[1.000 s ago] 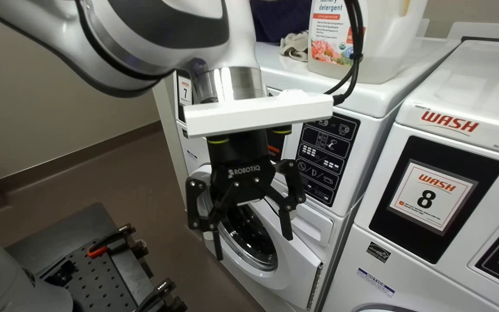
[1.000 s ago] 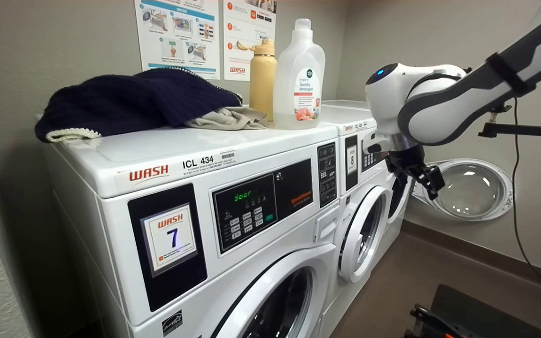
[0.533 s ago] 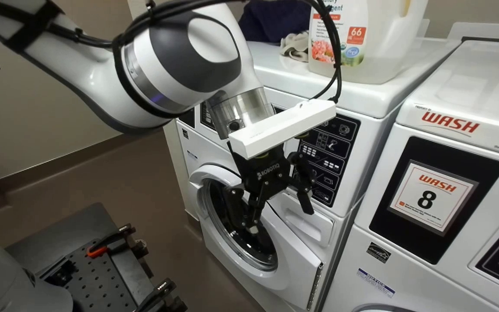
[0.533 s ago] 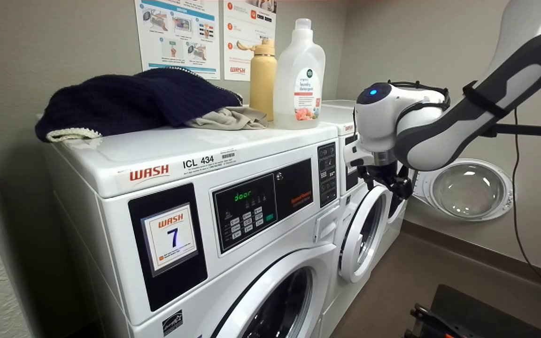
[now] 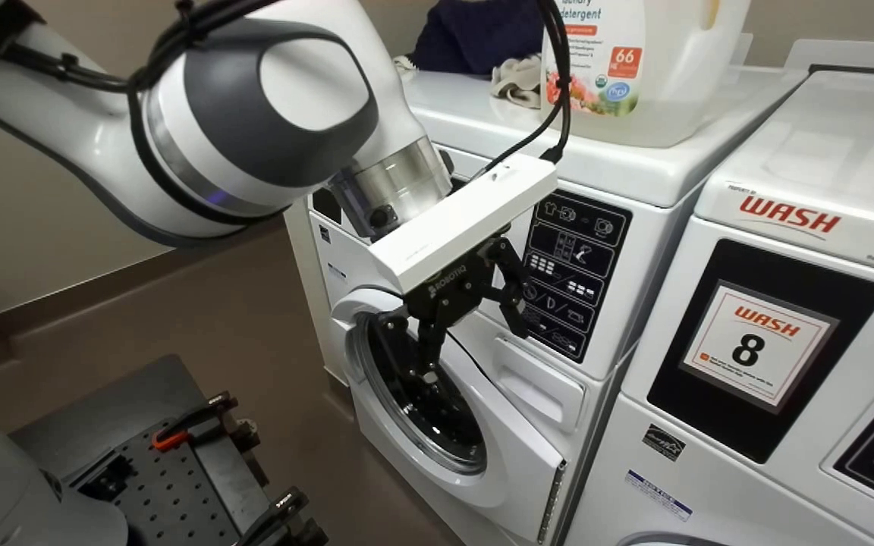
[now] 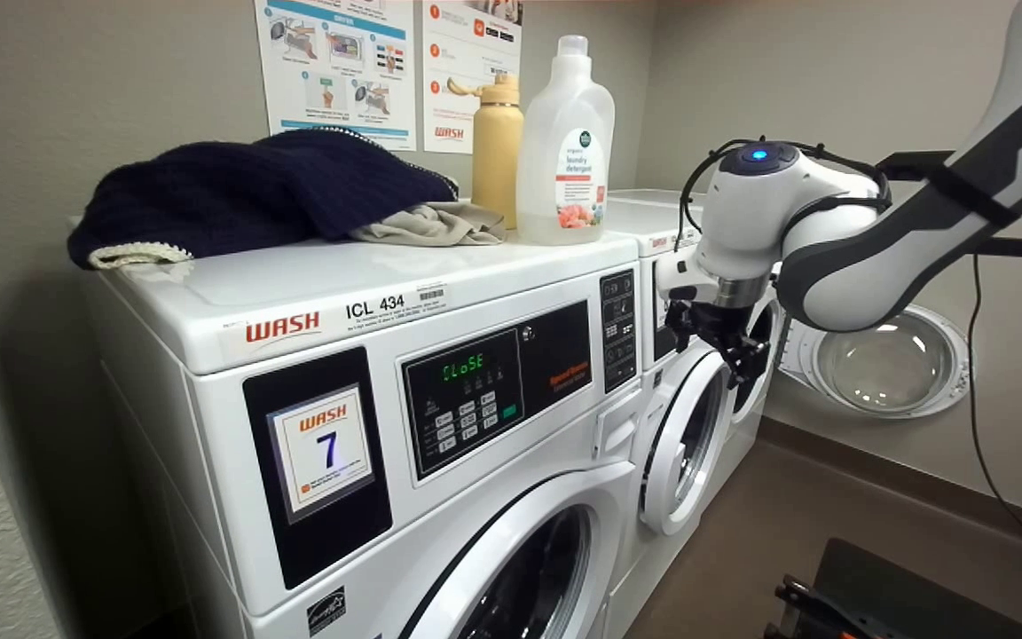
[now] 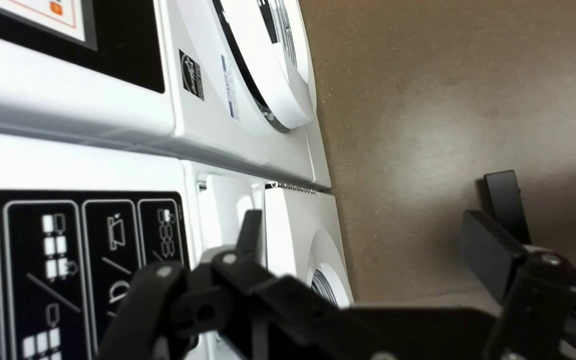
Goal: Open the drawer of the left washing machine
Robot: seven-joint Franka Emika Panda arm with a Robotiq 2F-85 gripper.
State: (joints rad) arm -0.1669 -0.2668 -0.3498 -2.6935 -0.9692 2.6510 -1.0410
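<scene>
The left washing machine, a white front-loader marked 7, shows in both exterior views and in the wrist view. Its drawer is a small white tray front below the black button panel and appears shut. It also shows in an exterior view and at the left of the wrist view. My gripper is open and empty, tilted, in front of the machine near the drawer and the round door. In the wrist view the gripper has one finger overlapping the drawer's edge, the other over the floor; contact cannot be told.
The round porthole door is just below the drawer. Machine 8 stands beside it. A detergent bottle, a yellow bottle and dark cloth lie on top. An open door is at the far end.
My gripper turned and tilted toward the machine, moving right in an exterior view, then slightly back left and up. The machine's display changed from "door" to "CLoSE". The drawer has not moved.
</scene>
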